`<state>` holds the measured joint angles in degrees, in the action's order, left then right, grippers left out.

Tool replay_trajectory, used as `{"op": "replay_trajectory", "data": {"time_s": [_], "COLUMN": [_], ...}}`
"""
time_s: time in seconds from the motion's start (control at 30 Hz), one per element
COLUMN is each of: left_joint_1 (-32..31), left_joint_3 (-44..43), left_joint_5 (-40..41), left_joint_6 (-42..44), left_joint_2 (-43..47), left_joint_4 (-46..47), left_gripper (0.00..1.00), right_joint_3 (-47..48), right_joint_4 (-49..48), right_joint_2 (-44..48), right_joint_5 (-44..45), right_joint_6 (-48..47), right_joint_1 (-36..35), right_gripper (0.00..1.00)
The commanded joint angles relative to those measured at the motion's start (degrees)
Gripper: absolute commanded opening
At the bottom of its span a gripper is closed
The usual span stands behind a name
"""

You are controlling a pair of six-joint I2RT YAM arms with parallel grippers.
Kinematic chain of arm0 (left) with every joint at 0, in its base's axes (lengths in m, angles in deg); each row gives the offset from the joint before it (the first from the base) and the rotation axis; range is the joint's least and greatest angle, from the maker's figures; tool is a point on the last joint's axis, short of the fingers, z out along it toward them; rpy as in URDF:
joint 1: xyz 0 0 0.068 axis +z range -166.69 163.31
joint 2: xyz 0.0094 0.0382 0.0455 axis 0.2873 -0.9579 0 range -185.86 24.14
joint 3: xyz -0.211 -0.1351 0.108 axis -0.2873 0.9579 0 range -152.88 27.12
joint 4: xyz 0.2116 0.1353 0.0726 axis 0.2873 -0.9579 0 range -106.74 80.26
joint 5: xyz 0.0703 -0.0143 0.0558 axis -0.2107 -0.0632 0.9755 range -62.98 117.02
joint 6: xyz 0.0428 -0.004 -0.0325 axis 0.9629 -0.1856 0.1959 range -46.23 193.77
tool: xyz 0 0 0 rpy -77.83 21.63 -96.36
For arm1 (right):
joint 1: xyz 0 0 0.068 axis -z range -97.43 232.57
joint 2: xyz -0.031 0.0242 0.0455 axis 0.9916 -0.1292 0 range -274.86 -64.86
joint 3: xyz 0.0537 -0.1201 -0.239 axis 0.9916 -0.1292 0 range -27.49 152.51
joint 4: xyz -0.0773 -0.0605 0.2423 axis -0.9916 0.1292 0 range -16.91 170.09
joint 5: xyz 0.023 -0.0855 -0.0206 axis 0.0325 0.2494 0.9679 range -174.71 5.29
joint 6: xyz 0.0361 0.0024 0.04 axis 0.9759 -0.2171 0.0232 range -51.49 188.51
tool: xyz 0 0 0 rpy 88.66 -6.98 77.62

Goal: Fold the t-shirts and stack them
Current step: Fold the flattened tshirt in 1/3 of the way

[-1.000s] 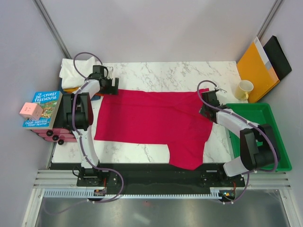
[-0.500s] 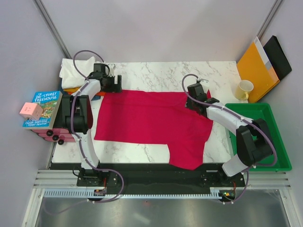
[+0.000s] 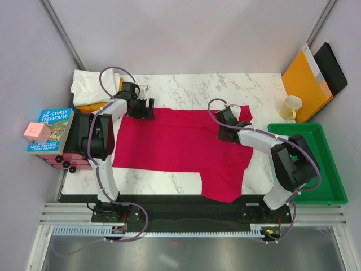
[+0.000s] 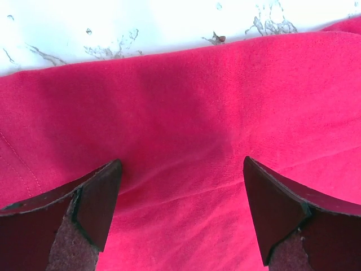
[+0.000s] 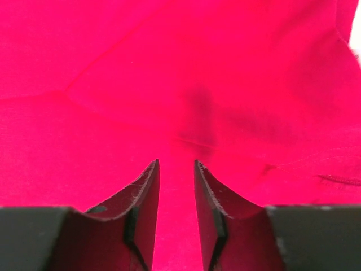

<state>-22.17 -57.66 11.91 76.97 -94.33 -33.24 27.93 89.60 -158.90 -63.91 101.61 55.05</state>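
Top view with both wrist views. A red t-shirt [image 3: 175, 149] lies spread flat across the middle of the marble bench [image 3: 192, 87]. Its body reaches from near the left edge towards the right edge, and one flap extends to the near edge.

The left pincer [image 4: 181, 164] is over the shirt's far-left part, just inside its far hem. Its jaws stand wide apart and hold nothing, with red cloth filling the space beneath them.

The right pincer [image 5: 176, 165] is over the shirt's far-right part, where the cloth is creased and rumpled. Its jaws are drawn in to a narrow slit with red cloth showing through. No fold is pinched between them.

In the far-left corner lies a white t-shirt [image 3: 90, 84], with an orange t-shirt [image 3: 93, 106] showing at its near side.

A book [image 3: 51, 130] bearing a pink cube [image 3: 36, 132] sits off the left edge. A mug [image 3: 292, 106] stands at the far-right corner, a green tray [image 3: 324, 195] lies along the right edge, and an envelope [image 3: 304, 82] leans behind the mug.
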Motion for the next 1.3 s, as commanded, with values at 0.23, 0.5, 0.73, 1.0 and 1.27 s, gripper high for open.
{"op": "replay_trajectory", "data": {"time_s": [0.23,0.5,0.73,1.0,1.27], "left_joint_1": [0.11,0.11,0.11,0.55,0.55], "left_joint_3": [-2.24,-2.5,-2.15,-1.54,-2.5], "left_joint_5": [2.45,3.86,3.78,3.43,2.02], "left_joint_6": [-0.65,-0.21,0.14,0.31,-0.65], "left_joint_2": [-2.11,-1.67,-1.14,0.61,0.09], "left_joint_4": [-0.75,-0.66,-0.84,-0.84,-1.1], "left_gripper": [0.94,0.94,0.94,0.94,0.94], "right_joint_3": [3.29,8.39,12.34,12.08,5.84], "right_joint_4": [-0.61,-0.43,0.01,2.9,4.23], "right_joint_2": [-4.57,-7.03,-10.9,-4.84,-3.52], "right_joint_5": [3.46,6.1,7.06,8.2,10.41], "right_joint_6": [0.65,-1.02,-1.46,-5.59,-7.17], "right_joint_1": [-0.07,0.02,1.16,0.64,0.63], "right_gripper": [0.41,0.41,0.39,0.48,0.5]}}
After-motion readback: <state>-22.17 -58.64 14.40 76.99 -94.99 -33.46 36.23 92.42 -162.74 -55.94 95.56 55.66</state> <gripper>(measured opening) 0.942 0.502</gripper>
